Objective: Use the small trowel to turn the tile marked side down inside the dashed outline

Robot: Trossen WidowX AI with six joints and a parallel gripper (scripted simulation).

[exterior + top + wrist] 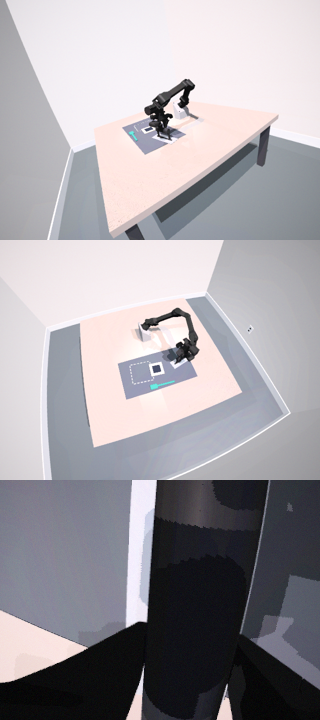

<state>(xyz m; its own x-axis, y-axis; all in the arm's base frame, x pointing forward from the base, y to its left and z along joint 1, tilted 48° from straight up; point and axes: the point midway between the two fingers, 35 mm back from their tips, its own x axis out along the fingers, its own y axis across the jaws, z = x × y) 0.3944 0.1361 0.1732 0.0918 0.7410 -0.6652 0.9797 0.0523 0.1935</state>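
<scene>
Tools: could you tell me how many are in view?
2: a teal tool lying on the mat, and a dark tool in the gripper; more may hide beneath.

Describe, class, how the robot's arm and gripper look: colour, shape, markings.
The arm is matte black throughout, built of slim boxy links joined by rounded cylindrical joints, rising from a pale grey wedge-shaped base. The gripper is equally black, with two fingers. No cables or markings are discernible.
</scene>
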